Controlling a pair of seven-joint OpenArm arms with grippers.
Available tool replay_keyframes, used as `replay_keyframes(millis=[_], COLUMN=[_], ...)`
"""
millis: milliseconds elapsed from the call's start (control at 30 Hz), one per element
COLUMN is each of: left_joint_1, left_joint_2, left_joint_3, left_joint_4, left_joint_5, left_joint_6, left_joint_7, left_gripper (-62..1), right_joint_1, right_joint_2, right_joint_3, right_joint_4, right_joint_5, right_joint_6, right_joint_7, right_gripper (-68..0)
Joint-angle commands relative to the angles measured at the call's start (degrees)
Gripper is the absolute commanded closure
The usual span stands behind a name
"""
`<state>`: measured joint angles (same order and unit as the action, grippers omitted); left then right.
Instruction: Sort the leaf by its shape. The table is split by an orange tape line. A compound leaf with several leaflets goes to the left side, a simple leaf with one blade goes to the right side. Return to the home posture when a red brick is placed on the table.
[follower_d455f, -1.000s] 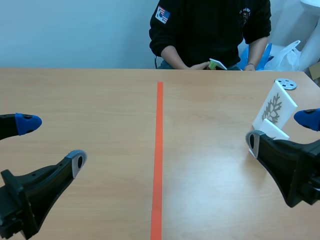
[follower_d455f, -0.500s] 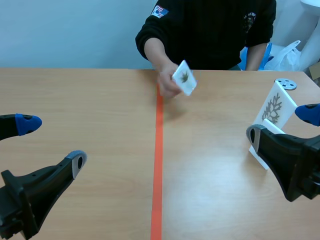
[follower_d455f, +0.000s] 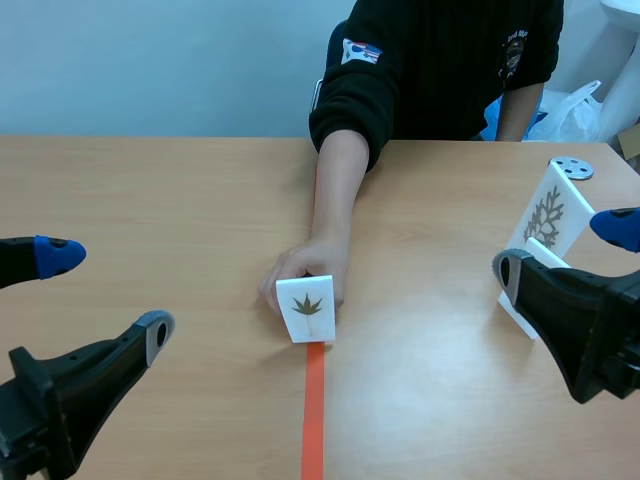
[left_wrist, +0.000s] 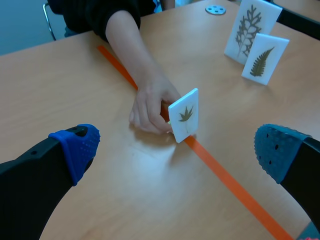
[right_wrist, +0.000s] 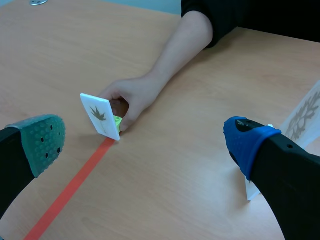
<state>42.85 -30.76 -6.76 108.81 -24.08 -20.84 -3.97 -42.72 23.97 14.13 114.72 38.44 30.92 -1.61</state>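
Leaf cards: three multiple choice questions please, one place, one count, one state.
1. Where does the card held by the person's hand stand? A on the orange tape line; B far to the left; C far to the right.
2. How many leaf cards show in the left wrist view? A one; B three; C five.
3. How is the left gripper? A shut on a card; B open; C shut on nothing.
Answers: 1 A, it stands across the line. 2 B, the held card, a tall card and a fern card. 3 B, its fingers stand wide apart.
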Motion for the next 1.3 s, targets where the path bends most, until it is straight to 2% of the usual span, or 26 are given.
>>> replay_keyframes(millis=[0, 133, 267, 467, 633, 733, 867, 967, 1267], left_joint_1=[-0.17, -0.35, -2.47, -8.98, -15.91, -20.98, -28.06, -33.33, -47.65], left_joint_2=[0.42, 0.42, 0.39, 0.42, 0.44, 0.72, 2.03, 3.85, 9.81], left_joint_3=[-0.11, -0.11, 0.28, 4.28, 9.55, 13.22, 18.32, 22.71, 35.04], left_joint_4=[0.85, 0.85, 0.37, -4.0, -11.23, -16.39, -23.65, -29.55, -46.45], left_joint_5=[-0.35, -0.31, 1.22, 2.69, 2.91, 5.44, 6.6, 9.07, 16.57], left_joint_6=[-0.42, -2.56, -4.35, -6.12, -7.26, -7.28, -7.5, -7.69, -7.65], left_joint_7=[-0.5, -0.5, -0.24, -0.07, -0.35, -2.43, -3.8, -6.43, -13.97], left_gripper=[-62.3, -62.3, -62.3, -62.3, -62.3, -62.3, -62.3, -62.3, -62.3], right_joint_1=[0.66, 0.66, 0.66, 0.66, 0.66, 0.66, 0.66, 0.68, 0.68], right_joint_2=[0.17, 0.17, 0.17, 0.17, 0.17, 0.17, 0.15, 0.15, 0.13], right_joint_3=[0.11, 0.11, 0.11, 0.11, 0.11, 0.11, 0.11, 0.11, 0.11], right_joint_4=[0.57, 0.57, 0.57, 0.57, 0.57, 0.57, 0.57, 0.57, 0.57], right_joint_5=[0.81, 0.81, 0.72, 0.5, -0.11, -0.72, -0.94, -1.11, -3.37], right_joint_6=[-0.02, 0.0, 0.0, -0.07, -1.36, -1.51, -2.64, -4.04, -4.59], right_joint_7=[0.85, 0.85, 0.85, 0.85, 0.87, 0.87, 0.87, 0.9, 0.9], right_gripper=[-67.9, -67.9, -67.9, -67.9, -67.9, -67.9, -67.9, -67.9, -67.9])
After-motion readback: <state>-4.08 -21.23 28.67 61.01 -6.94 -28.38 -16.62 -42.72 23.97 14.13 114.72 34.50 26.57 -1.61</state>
